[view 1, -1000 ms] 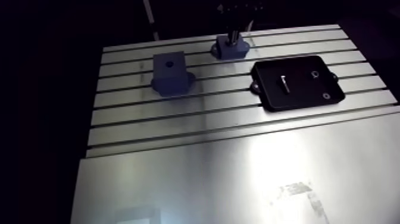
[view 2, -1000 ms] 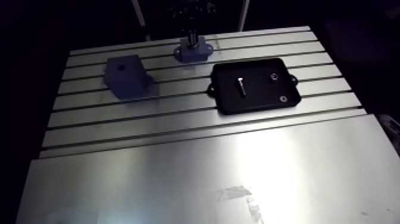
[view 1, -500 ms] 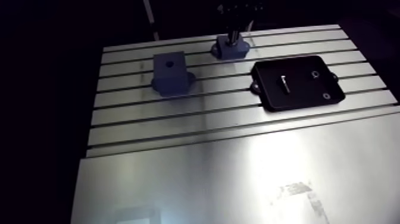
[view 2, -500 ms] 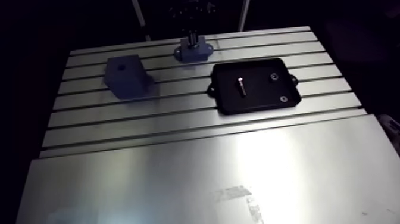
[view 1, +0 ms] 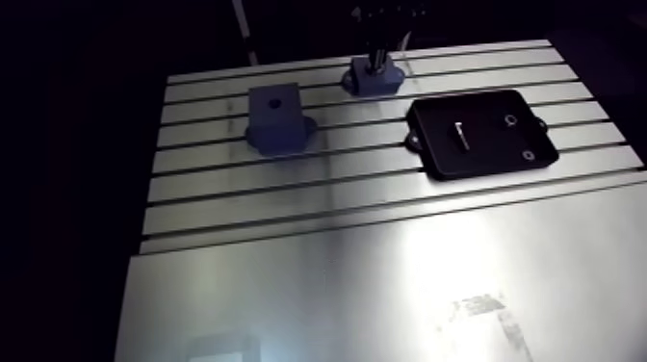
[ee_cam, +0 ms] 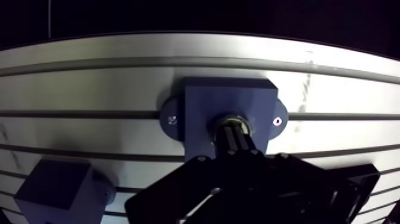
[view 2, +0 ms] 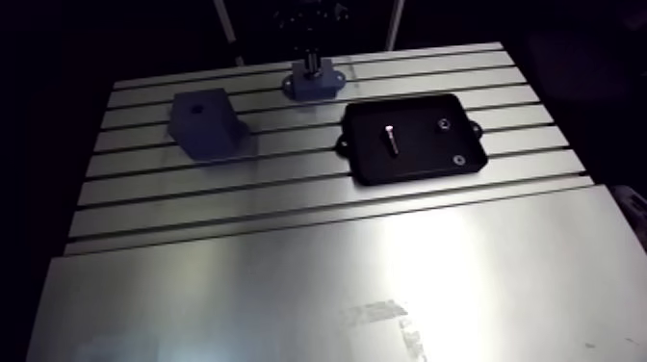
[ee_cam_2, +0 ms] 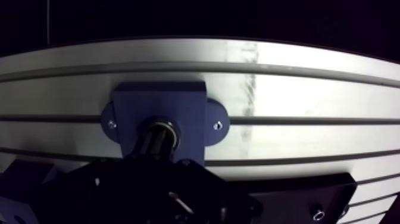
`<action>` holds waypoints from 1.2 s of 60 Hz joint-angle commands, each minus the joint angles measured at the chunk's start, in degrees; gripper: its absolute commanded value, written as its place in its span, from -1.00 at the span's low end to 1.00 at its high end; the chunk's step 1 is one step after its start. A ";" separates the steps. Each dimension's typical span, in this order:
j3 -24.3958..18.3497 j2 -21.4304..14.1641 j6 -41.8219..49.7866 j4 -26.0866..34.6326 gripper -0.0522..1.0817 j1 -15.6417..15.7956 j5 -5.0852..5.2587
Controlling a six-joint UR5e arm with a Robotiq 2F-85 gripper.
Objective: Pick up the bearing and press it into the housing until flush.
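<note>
Nearest in the arm view lies the smooth, unslotted part of the counter (view 1: 289, 289), which catches a bright glare. Past it the slots begin, and on them sits a black tray (view 1: 486, 159) with small mounting tabs at its edge. In the tray lie a short metal pin (view 1: 459, 132) and two small rings (view 1: 509, 120), apart from one another. Well apart from the tray, on the same slotted stretch, stands a blue block (view 1: 274, 120) with a round hole in its top face (a flange shows at its foot).

Farther back, near the counter's far edge, is the blue housing (ee_cam: 202, 107), with two ears that each carry a screw. The gripper (ee_cam: 234, 136) comes straight down onto its middle. In the wrist view the bearing (ee_cam: 233, 118) shows as a metal ring sitting at the mouth of the housing's bore, right at the gripper's tip. The tip reads as one dark mass, so I cannot tell whether the gripper is clamped on the bearing or closed and resting on it. How deep the bearing sits cannot be made out either.
</note>
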 commanded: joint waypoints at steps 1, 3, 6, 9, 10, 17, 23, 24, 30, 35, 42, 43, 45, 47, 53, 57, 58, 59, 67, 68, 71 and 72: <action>-0.01 0.00 -0.07 0.00 0.99 -0.08 -0.09; -0.01 0.00 -0.07 0.00 0.99 -0.08 -0.09; -0.01 0.00 -0.07 0.00 0.99 -0.09 -0.09; -0.01 0.00 -0.07 0.00 0.99 -0.09 -0.17; -0.01 0.00 -0.07 0.00 0.99 -0.09 -0.17; -0.01 0.00 -0.16 0.00 0.99 -0.09 -0.18; -0.01 0.00 -0.16 0.00 0.99 -0.09 -0.18; -0.01 0.00 -0.16 0.00 0.99 -0.09 -0.18; -0.01 0.00 -0.16 0.00 0.99 -0.09 -0.18; -0.01 0.00 -0.16 0.00 0.99 -0.09 -0.18; -0.01 0.00 -0.07 -0.09 0.99 0.00 -0.16; -0.08 0.00 -0.07 -0.09 0.99 0.00 -0.10; -0.09 0.00 -0.07 -0.09 0.99 0.00 -0.09; -0.09 0.00 -0.07 -0.09 0.99 0.00 -0.09; -0.09 0.00 -0.07 -0.09 0.99 0.00 -0.09; -0.09 0.00 -0.07 -0.09 0.99 0.00 -0.09; -0.09 0.00 -0.07 -0.09 0.99 0.00 -0.09; -0.09 0.00 -0.07 -0.09 0.99 0.00 -0.09; -0.01 0.00 -0.14 -0.09 0.99 0.00 -0.09; -0.01 0.00 -0.08 -0.09 0.99 0.00 -0.09; -0.01 0.00 -0.07 -0.09 0.99 0.00 -0.09; -0.01 0.08 -0.07 -0.09 0.99 0.00 -0.09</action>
